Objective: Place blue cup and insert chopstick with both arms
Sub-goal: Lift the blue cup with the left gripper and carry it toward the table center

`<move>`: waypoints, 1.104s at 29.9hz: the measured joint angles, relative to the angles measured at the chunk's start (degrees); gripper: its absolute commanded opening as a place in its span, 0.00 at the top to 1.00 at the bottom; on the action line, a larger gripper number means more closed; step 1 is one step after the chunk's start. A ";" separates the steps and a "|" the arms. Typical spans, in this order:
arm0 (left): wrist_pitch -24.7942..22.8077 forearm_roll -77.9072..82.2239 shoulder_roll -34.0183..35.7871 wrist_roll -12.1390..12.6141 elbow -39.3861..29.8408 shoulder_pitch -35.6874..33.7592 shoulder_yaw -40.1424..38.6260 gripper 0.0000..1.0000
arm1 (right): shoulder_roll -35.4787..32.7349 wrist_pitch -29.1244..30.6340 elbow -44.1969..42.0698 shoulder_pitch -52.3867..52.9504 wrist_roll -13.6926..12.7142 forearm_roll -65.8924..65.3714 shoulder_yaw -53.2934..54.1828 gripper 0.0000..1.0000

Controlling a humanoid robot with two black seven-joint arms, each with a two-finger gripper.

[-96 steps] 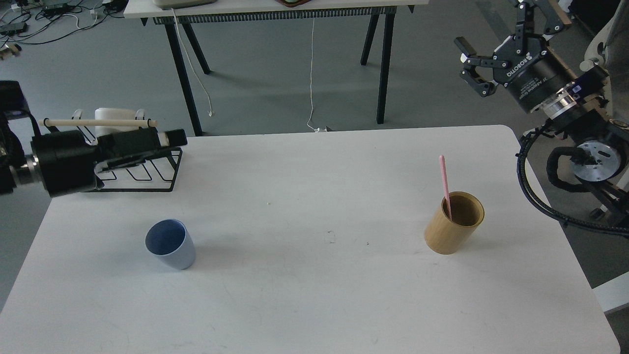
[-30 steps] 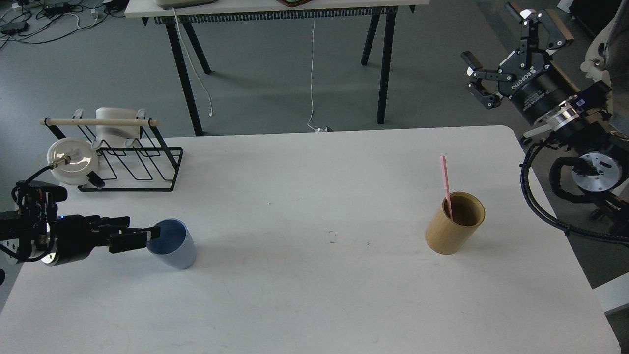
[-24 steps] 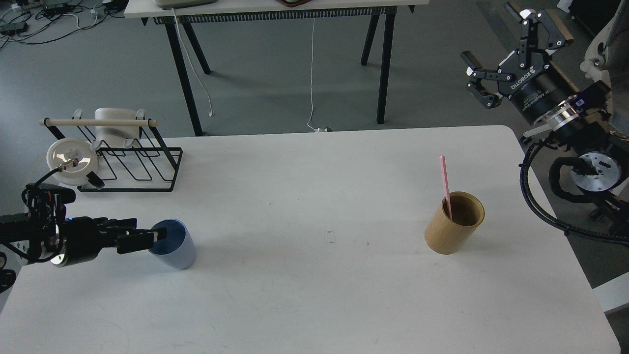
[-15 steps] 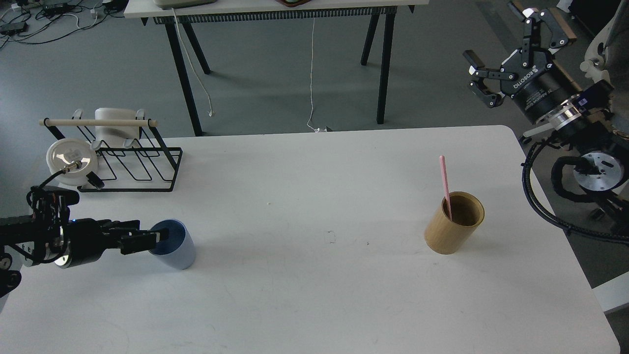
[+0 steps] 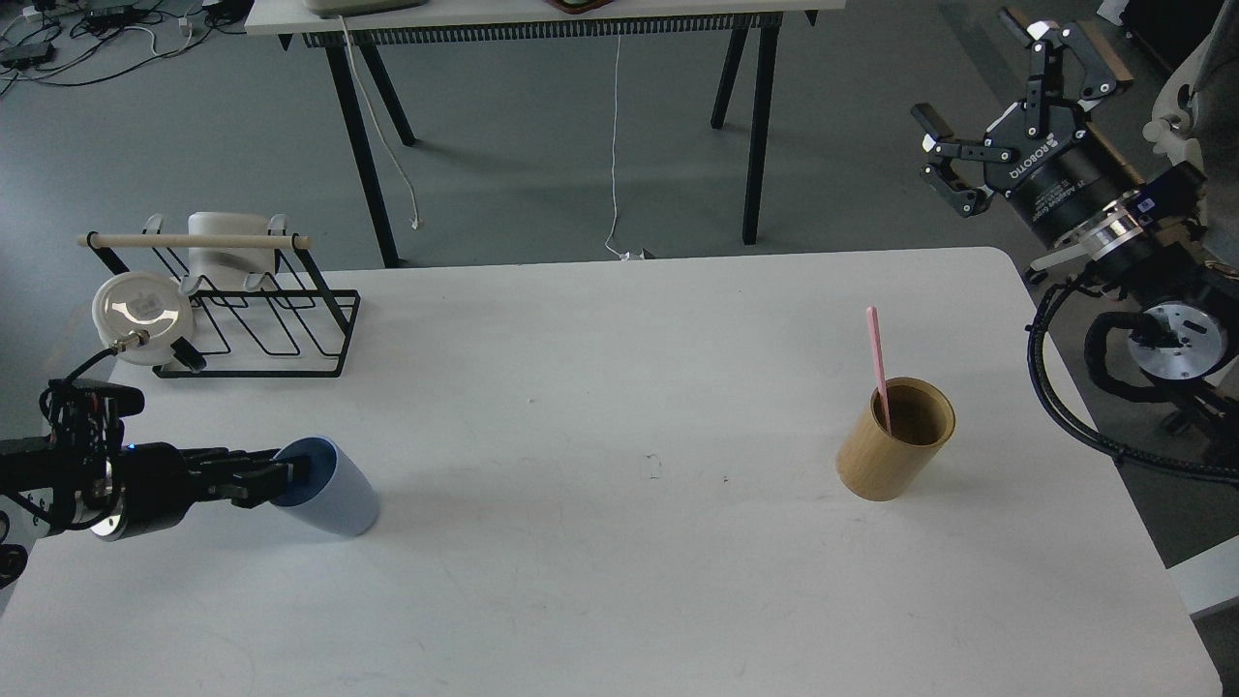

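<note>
At the lower left of the frame, your left gripper (image 5: 283, 476) reaches into the mouth of the small pale-blue plastic cup (image 5: 324, 499), which is tipped toward it on the white table (image 5: 619, 581). You cannot tell how far its fingers are spread or whether they hold the rim. At the upper right, your right gripper (image 5: 987, 116) hangs with fingers spread wide, holding nothing. The thin pink chopstick (image 5: 876, 366) stands in the tan wooden cylinder holder (image 5: 892, 440) at centre right.

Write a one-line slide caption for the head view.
Left tool at the tilted blue cup's rim; right tool open, raised beyond the table; pink chopstick in the wooden holder.
</note>
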 measured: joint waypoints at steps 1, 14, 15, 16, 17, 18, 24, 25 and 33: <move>0.00 0.01 0.12 0.00 0.00 0.18 0.02 0.83 | 0.00 0.00 0.00 -0.01 0.00 0.00 0.00 0.01; -0.02 2.51 3.20 0.00 -1.33 0.71 -0.32 0.98 | 0.18 0.00 -0.10 -0.47 0.00 0.00 0.01 0.01; -0.02 2.51 3.39 0.00 -1.44 0.67 -0.46 0.98 | 0.18 0.00 -0.11 -0.47 0.00 0.00 0.05 0.01; -0.02 2.51 3.61 0.00 -1.56 0.60 -0.66 0.99 | 0.19 0.00 -0.17 -0.47 0.00 0.00 0.12 0.01; -0.02 2.51 3.83 0.00 -1.69 0.49 -0.84 0.99 | 0.18 0.00 -0.22 -0.47 0.00 0.00 0.21 0.01; -0.02 2.51 4.18 0.00 -1.99 0.33 -1.01 0.99 | 0.18 0.00 -0.38 -0.47 0.00 0.00 0.36 0.01; -2.64 2.51 5.84 0.00 -6.47 -4.78 -1.17 0.98 | -0.76 -0.01 -6.68 -0.56 0.00 0.71 5.27 0.01; -4.24 2.59 5.76 0.00 -7.23 -6.62 -1.06 0.98 | -1.42 -0.01 -8.00 -0.85 0.00 0.84 6.53 0.01; -16.28 15.48 -7.44 0.00 -8.61 -24.51 -0.36 0.97 | -8.08 -0.03 -15.50 -2.49 0.00 1.44 10.15 0.01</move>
